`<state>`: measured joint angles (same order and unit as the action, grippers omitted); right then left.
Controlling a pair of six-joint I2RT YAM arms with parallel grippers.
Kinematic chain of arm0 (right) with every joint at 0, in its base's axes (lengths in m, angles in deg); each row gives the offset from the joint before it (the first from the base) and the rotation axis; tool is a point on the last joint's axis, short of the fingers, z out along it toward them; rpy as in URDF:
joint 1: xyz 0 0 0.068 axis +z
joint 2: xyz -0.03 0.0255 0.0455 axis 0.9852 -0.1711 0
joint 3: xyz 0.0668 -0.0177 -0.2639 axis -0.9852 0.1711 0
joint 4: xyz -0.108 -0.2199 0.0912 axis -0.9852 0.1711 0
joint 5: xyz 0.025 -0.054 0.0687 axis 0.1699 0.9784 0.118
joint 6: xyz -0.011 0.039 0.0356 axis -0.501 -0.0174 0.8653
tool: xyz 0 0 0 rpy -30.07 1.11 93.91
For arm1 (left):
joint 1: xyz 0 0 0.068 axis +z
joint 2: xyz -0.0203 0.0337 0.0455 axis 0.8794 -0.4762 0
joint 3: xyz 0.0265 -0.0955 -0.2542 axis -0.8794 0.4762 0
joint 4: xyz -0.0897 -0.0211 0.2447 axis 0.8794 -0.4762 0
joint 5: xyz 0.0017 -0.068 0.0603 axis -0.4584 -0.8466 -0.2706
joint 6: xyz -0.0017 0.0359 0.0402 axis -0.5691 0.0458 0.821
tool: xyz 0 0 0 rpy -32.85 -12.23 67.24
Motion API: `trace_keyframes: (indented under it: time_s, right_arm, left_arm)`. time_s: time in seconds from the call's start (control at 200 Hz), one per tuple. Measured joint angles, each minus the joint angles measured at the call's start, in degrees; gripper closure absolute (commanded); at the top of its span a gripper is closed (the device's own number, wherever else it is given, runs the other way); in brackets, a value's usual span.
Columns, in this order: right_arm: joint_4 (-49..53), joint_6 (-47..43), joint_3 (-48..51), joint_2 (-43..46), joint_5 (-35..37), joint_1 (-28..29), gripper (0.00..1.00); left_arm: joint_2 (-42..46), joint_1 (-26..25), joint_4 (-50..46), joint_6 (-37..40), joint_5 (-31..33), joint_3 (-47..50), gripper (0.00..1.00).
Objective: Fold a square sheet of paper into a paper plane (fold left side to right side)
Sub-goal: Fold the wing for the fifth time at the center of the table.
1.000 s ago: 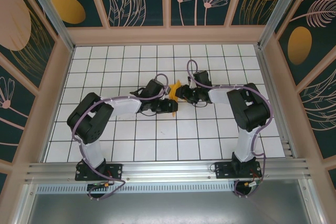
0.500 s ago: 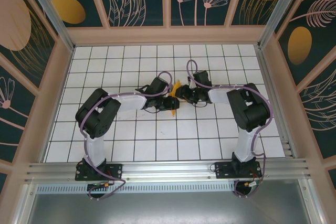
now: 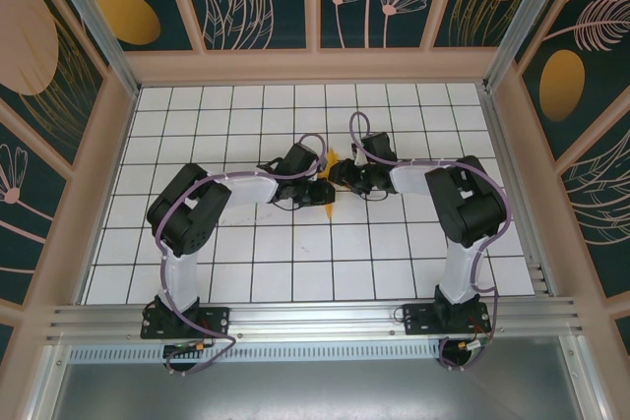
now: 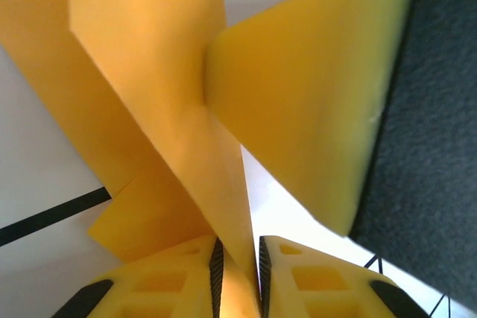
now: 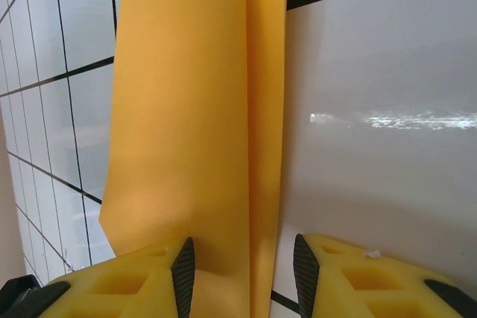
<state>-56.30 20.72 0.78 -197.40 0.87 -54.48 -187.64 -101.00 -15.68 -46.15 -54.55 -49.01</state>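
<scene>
Top view: both my arms reach in to the middle of the white gridded table point(image 3: 295, 263), and the wrists meet there almost nose to nose. The folded orange-yellow paper point(image 3: 332, 157) sits between them. Little of it shows from above, just a tip past the grippers on the far side and a bit on the near side.

Left gripper point(image 4: 238, 247): jaws drawn nearly together, with a thin folded edge of the paper between the black pads point(image 4: 217, 266), not yet pinched. From there the paper rises and fans out into several angled flaps, one broad flap leaning off to the right. A dark grey surface point(image 4: 440, 147) stands close behind that flap; I cannot tell what it is.

Right gripper point(image 5: 240, 247): jaws standing apart, not clamped. A long folded strip of the paper runs between my fingertips and away across the grid, with a straight seam down its length. One pad point(image 5: 183, 266) sits over the paper's face; by the other pad a sliver of bare table shows beside the strip.

The paper lies near the table's centre, touching both grippers.
</scene>
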Motion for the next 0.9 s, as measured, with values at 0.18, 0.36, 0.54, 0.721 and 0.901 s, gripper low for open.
trace_keyframes:
  time_s: [0.18,0.36,0.54,0.721,0.901]
  right_arm:
    - [0.2,-0.1,-0.1,0.0,0.2,0.1,0.57]
    - [0.5,-0.2,-0.2,0.0,0.4,0.2,0.57]
    - [0.6,-0.3,-0.2,0.1,0.6,0.2,0.56]
    - [-0.1,-1.2,1.0,1.0,0.6,0.1,0.54]
    - [-0.4,-2.2,3.7,3.2,0.1,-1.0,0.52]
  left_arm:
    - [0.0,0.0,0.0,0.1,0.0,-0.6,0.87]
    - [-0.6,0.0,0.3,0.1,-0.4,-0.6,0.92]
    - [-0.9,0.0,2.1,-0.5,-2.0,-0.5,0.95]
    - [-0.9,0.6,6.7,-1.9,-4.9,2.3,0.97]
    - [-0.9,2.2,11.9,-3.9,-9.0,6.0,0.98]
